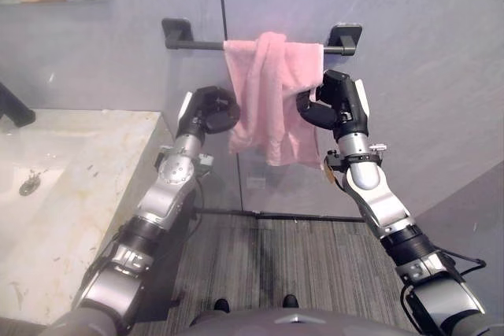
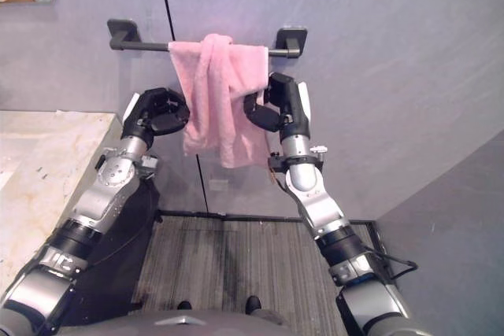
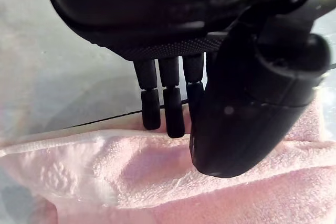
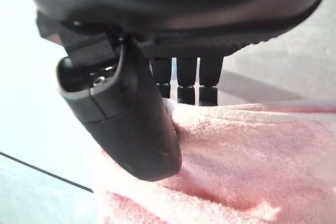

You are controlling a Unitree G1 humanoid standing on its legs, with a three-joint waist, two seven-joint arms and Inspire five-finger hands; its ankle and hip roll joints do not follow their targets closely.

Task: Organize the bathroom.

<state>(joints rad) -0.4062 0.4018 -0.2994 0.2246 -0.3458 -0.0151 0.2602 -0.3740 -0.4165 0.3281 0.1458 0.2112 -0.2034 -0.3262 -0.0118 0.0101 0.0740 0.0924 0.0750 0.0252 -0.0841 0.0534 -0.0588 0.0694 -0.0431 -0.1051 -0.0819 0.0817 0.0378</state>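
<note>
Pink towel (image 1: 272, 96) bunched on wall bar (image 1: 206, 46), left hand (image 1: 211, 111) at 9 o'clock and right hand (image 1: 335, 101) at 3, only the right pinching its edge; uneven pull could drag it off.

**No readable text**

No words, numbers, labels or signs can be read anywhere in these views. The pink towel (image 1: 272, 96) carries no tag or print that shows, the black towel bar (image 1: 206, 46) and its mounts are plain, and the grey wall panels (image 1: 409, 53) bear no sign. The marble counter (image 1: 87, 194) has only its veining. A small pale plate low on the wall (image 1: 255, 182) is too small to tell whether anything is written on it.
</note>
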